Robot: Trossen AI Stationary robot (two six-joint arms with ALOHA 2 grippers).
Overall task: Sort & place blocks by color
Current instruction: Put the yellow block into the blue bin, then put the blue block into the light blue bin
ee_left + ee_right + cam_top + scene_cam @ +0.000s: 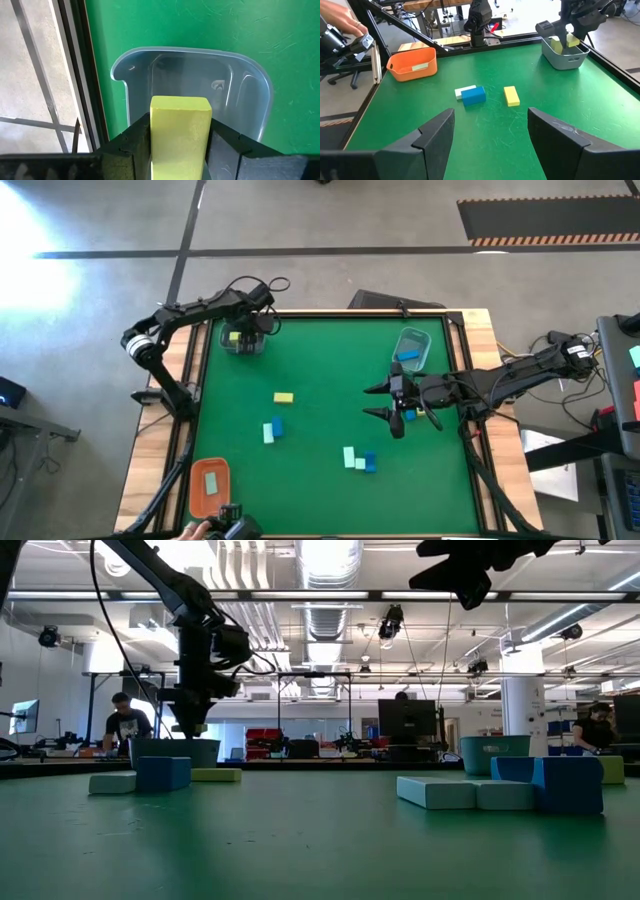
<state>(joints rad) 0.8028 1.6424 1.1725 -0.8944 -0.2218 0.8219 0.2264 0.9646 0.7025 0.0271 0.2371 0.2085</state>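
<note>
My left gripper hangs over the grey-blue tray at the table's far left, shut on a yellow block. Another yellow block lies in that tray. My right gripper hovers open above the mat's right half, nothing between its fingers. Flat on the mat lie a yellow block, a blue and mint pair, and a mint and blue group. A blue block sits in the far right tray. My left gripper pinches the yellow block between its two fingers, one on each of two opposite side faces. The fingers come from above, pointing down. The block is lifted clear, upright, over the tray's inside.
An orange tray with a mint block stands at the near left corner. A person's hand holds a dark device beside it. A small blue thing shows under my right gripper. Bare green mat lies in the middle.
</note>
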